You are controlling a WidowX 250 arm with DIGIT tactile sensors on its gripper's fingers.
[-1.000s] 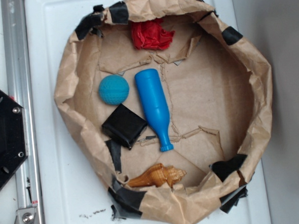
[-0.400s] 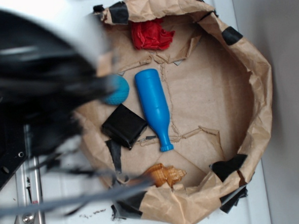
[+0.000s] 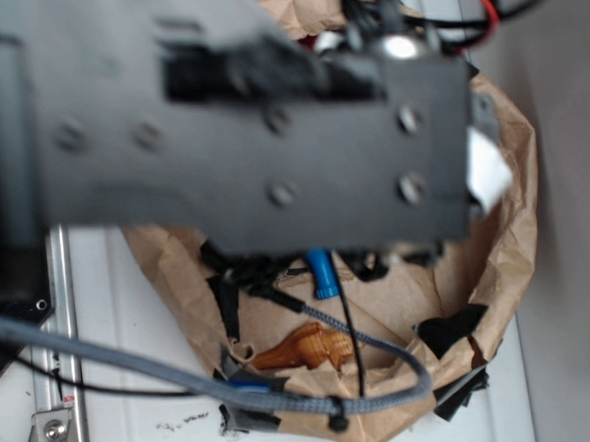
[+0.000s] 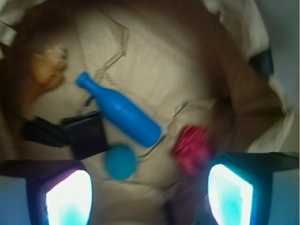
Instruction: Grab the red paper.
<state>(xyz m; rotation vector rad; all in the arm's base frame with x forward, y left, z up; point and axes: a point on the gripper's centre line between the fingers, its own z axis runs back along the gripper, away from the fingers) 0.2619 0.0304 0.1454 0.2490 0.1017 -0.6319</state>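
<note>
The red paper [image 4: 193, 149] is a bright red crumpled wad on the brown paper lining, blurred in the wrist view, just inside my right finger. My gripper [image 4: 149, 194] is open and empty, its jaws wide apart above the bowl. The two glowing fingertips [image 4: 69, 197] frame the bottom of the view. In the exterior view the arm [image 3: 249, 124] hides the red paper.
A teal ball [image 4: 120, 161], a blue bottle [image 4: 119, 110], a black block [image 4: 84, 136] and a tan shell [image 4: 47, 70] lie in the brown paper bowl [image 3: 508, 178]. The bottle neck [image 3: 321, 274] and shell [image 3: 308, 347] show under the arm.
The arm has swung in from the left over the bowl and now covers most of it, hiding the red paper, ball and block in the exterior view.
</note>
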